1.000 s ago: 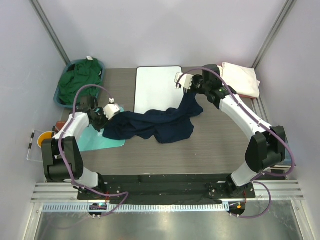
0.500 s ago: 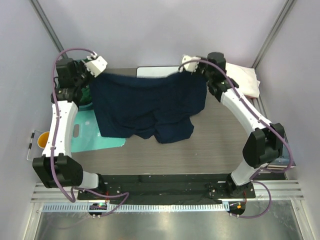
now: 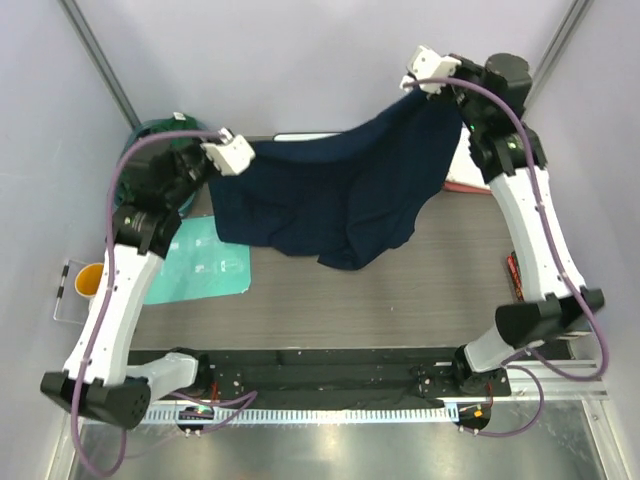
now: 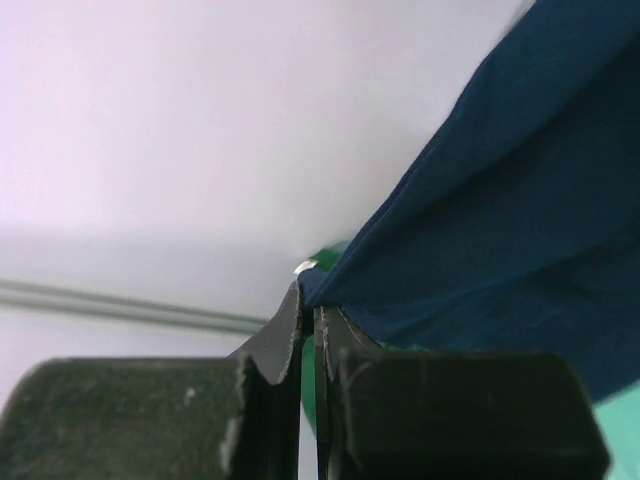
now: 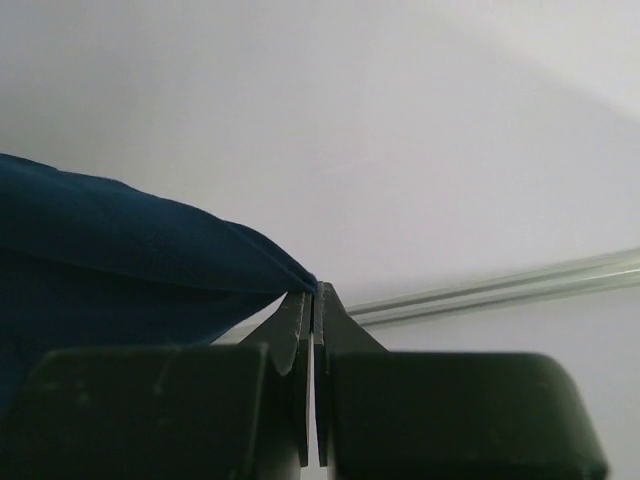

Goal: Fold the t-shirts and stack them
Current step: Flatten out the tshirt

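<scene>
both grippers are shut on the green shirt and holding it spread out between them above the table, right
Not green. The left gripper and the right gripper are shut on the navy blue shirt, holding it spread out between them above the table. The top external view shows the colour plainly.

White arms [image 3: 122,292], black joints [image 3: 140,226], purple cables [image 3: 137,157]

Grey table [image 3: 400,290]: teal mat [image 3: 205,265] left, white board [image 3: 300,137] far edge.

no readable text, labels or numbers in any view.
</scene>
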Motion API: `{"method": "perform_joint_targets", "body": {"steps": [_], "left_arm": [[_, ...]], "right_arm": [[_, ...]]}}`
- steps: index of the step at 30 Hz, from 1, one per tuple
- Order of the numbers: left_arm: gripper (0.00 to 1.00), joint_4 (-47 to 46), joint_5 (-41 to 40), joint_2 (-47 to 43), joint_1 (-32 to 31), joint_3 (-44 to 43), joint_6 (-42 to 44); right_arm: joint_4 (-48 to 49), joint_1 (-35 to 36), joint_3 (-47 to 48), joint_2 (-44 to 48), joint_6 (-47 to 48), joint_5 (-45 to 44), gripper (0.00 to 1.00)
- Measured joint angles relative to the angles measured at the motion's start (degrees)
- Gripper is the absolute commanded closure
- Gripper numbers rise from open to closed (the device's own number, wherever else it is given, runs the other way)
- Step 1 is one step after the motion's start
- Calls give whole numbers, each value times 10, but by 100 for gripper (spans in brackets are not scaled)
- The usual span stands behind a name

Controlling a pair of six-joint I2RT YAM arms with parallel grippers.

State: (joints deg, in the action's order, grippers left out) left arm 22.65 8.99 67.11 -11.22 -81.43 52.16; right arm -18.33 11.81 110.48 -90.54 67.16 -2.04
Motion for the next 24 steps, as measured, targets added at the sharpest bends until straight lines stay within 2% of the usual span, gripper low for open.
{"method": "perform_joint_targets", "body": {"steps": [3,5,10,16,20,24], "left_arm": [[100,65,0,-60,-38,14,14],[100,110,-9,-98,-40,5,24],[100,175,-37,-144,-40,-74,51],[100,160,-62,-129,-40,-189,117],[100,132,-81,-80,-40,-217,193],[100,116,-86,33,-20,-228,259]], "right_arm": [[-94,1,-36,74,10,35,99],[-187,1,-48,133,22,59,99],[-306,1,-10,219,40,88,99],[-323,1,164,181,94,84,99],[-314,0,200,150,148,76,99],[-310,-19,201,78,184,78,99]]}}
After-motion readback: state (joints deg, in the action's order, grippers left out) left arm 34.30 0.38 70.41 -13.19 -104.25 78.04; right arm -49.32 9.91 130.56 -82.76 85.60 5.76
